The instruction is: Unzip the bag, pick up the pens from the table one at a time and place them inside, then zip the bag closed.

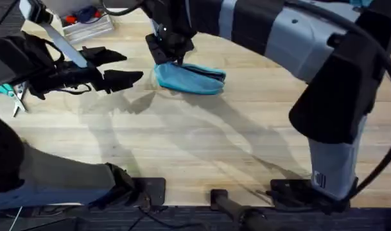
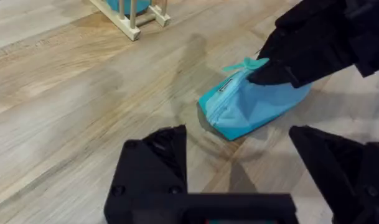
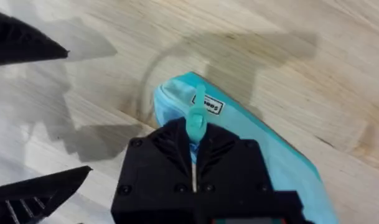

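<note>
The bag [image 1: 190,78] lay near the table's [image 1: 201,147] far edge with the right gripper [image 3: 195,163] pinched on its zipper pull [image 3: 196,116] at one end, while the left gripper [image 1: 115,68] hung beside it, jaws spread

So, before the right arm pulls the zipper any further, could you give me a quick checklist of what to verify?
1. Right gripper shut on the zipper pull tab: ok.
2. Bag lying flat on the table: ok.
3. Left gripper open and apart from the bag: ok.
4. Left gripper bracing the bag against the pull: not ok, it is not touching it.
5. How far the zipper is open: cannot tell.
6. Pens located for pickup: cannot tell.
</note>
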